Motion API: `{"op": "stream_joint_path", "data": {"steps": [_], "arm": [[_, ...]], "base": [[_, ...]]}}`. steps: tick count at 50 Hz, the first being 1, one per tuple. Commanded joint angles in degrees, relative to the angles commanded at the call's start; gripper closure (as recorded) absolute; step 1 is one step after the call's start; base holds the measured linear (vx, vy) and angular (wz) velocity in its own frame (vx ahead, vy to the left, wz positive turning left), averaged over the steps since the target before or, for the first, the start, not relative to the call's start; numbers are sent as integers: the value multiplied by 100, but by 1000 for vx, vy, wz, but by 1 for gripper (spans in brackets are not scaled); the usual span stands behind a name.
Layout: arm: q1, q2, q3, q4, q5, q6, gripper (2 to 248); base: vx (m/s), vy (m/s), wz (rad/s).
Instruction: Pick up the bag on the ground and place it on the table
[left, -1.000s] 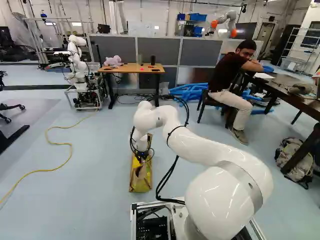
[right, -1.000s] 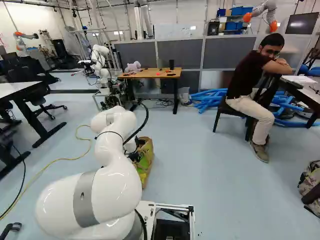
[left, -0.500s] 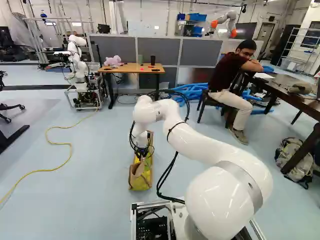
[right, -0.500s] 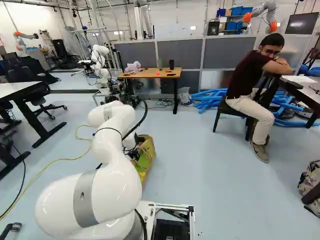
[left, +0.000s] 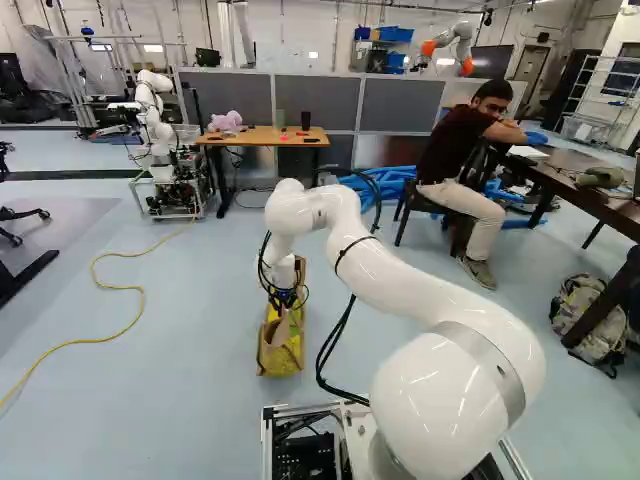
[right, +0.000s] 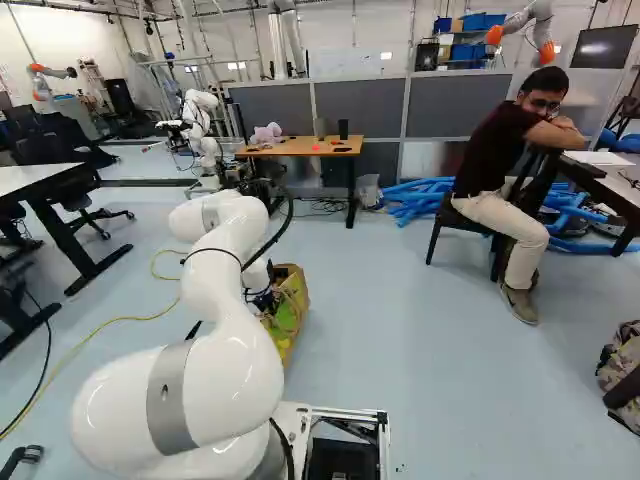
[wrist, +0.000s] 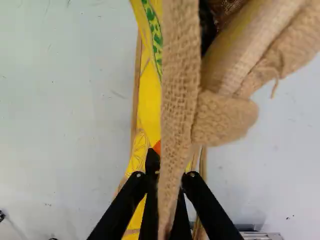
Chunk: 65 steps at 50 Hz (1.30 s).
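Note:
My gripper (left: 284, 301) points down at the yellow and tan bag (left: 281, 359), ahead of the base in the left base view. In the wrist view a burlap handle (wrist: 180, 75) of the bag runs between the two fingers of the gripper (wrist: 165, 175), which is shut on it. The yellow side of the bag (wrist: 149, 102) hangs beyond the strap. Whether its underside touches the floor I cannot tell. The arm partly hides the bag (right: 291, 312) in the right base view. A wooden table (left: 262, 134) stands further off, against grey partitions.
Small items and a pink plush toy (left: 226, 121) lie on the table. Another robot (left: 155, 130) stands left of it. Blue tubes (right: 415, 197) lie to its right, near a seated person. A yellow cable (left: 138, 290) crosses the floor; a backpack (left: 592, 322) rests at the right.
My arm has risen at its forward bend, and the gripper has lifted a little. The bag has shifted slightly up with it. The base has stayed put.

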Motion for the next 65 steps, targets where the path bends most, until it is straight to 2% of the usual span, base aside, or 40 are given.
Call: {"op": "stream_joint_path", "data": {"steps": [65], "arm": [[-302, 1372, 1191, 0, 0, 0, 228]], "base": [[0, 0, 0]]}}
